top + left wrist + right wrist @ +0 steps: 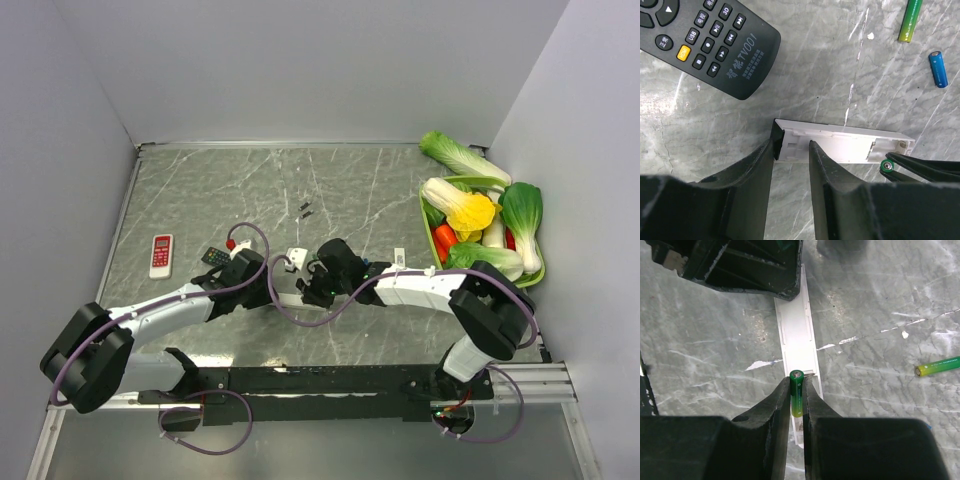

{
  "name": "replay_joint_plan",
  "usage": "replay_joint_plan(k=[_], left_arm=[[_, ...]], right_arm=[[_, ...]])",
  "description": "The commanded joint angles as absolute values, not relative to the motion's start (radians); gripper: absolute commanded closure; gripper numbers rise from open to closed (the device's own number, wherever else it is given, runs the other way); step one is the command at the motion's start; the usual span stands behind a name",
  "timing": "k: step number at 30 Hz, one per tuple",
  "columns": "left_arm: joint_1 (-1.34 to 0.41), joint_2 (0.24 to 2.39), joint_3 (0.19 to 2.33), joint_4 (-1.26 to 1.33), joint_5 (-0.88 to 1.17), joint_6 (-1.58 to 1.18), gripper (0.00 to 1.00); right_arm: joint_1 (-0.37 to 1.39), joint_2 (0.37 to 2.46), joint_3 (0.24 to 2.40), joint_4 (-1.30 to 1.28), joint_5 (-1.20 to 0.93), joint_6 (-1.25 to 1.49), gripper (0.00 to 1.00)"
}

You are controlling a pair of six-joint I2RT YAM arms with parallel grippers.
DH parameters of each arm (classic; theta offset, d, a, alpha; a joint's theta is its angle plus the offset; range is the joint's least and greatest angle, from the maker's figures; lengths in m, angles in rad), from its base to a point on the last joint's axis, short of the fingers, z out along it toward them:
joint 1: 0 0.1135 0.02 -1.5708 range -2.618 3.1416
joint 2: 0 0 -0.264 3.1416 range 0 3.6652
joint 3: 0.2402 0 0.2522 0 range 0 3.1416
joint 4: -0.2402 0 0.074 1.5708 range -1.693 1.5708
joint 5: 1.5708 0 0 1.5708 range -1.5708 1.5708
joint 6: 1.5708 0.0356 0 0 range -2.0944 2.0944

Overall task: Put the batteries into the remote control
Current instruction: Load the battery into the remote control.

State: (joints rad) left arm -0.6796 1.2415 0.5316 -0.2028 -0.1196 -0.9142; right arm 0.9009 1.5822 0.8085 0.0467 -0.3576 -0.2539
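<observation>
Right gripper was clamped across the green battery, judged light, stiff and slippery, above the white remote, whose end was straddled by the left gripper, hold undeterminable.

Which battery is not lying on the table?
The green battery in the right end effector; the other green one and the blue one lie loose.

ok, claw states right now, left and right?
Left claw: around the white remote's end; grip cannot be told.
Right claw: closed, holding a green battery.
</observation>
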Motion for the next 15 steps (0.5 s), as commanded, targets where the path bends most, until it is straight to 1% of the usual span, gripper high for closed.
replay_joint_plan(k=[1, 8, 15], left_arm=[[-0.687, 1.273, 0.503, -0.247, -0.144, -0.91, 0.62], [-0.687, 1.275, 0.505, -0.252, -0.15, -0.91, 0.62], [-0.687, 1.267, 0.503, -0.253, -0.156, -0.911, 0.6]], right_arm=[[0.91, 1.598, 0.833, 0.058, -0.36, -0.301, 1.0], [0.908, 1.612, 0.862, 0.006, -0.374, -0.318, 1.0], [0.911, 1.629, 0.894, -0.115, -0.356, -0.333, 1.0]])
